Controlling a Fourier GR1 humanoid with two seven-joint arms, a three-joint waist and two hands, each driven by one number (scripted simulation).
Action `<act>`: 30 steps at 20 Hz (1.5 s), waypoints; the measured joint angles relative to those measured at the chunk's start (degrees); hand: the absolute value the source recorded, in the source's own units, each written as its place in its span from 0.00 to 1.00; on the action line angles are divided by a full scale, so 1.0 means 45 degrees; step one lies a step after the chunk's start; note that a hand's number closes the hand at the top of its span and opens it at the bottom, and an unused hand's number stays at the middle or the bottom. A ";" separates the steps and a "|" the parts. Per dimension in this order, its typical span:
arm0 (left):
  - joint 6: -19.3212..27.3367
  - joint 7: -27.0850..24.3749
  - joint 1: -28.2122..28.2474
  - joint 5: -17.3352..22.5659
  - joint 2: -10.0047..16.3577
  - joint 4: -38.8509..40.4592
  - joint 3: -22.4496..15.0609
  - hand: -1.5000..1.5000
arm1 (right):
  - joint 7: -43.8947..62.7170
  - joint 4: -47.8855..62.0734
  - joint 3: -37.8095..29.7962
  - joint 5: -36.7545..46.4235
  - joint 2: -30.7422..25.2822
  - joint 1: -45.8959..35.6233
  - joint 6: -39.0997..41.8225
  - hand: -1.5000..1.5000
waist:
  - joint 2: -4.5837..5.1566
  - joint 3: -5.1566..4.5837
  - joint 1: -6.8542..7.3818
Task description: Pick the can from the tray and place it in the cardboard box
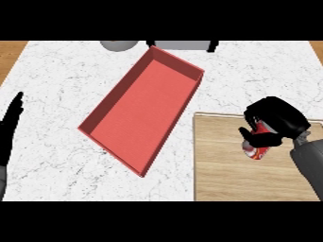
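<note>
A red and white can (257, 150) lies tilted over the wooden tray (227, 179) at the lower right. My right hand (276, 118) is curled round its upper part, hiding most of it. The red box (143, 111), open on top and long, lies slanted across the middle of the counter, left of the tray; nothing shows inside it. At the left edge my left hand (0, 137) rests open, fingers pointing up, well away from the box.
A grey round object (119, 45) and a grey block with dark ends (183, 45) sit at the counter's far edge, just behind the box. White marble counter (60, 80) shows on both sides of the box, with wooden floor beyond its corners.
</note>
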 measured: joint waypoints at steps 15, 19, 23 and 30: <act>-0.0134 0.0272 -0.0051 -0.0252 -0.0175 -0.0093 0.0290 0.50 | 0.1063 -0.1613 -0.1712 0.0218 0.1361 -0.1811 -0.2384 1.00 | -0.0043 0.0051 -0.0218; -0.0153 0.0235 -0.0024 -0.0394 -0.0305 -0.0135 0.0340 0.50 | 0.1381 -0.2362 -0.1567 -0.0141 0.2090 -0.2210 -0.1663 1.00 | -0.0043 0.0050 -0.0208; -0.0155 0.0044 0.0059 -0.0511 -0.0376 -0.0080 0.0411 0.50 | 0.2354 -0.2473 -0.1499 -0.0625 0.3222 -0.3227 -0.0853 1.00 | -0.0034 0.0048 -0.0157; -0.0394 0.0154 -0.0303 -0.0515 -0.0464 0.0102 0.0533 0.50 | 0.4281 -0.0888 -0.1756 -0.1001 0.5336 -0.5657 -0.0609 1.00 | -0.0007 0.0048 -0.0066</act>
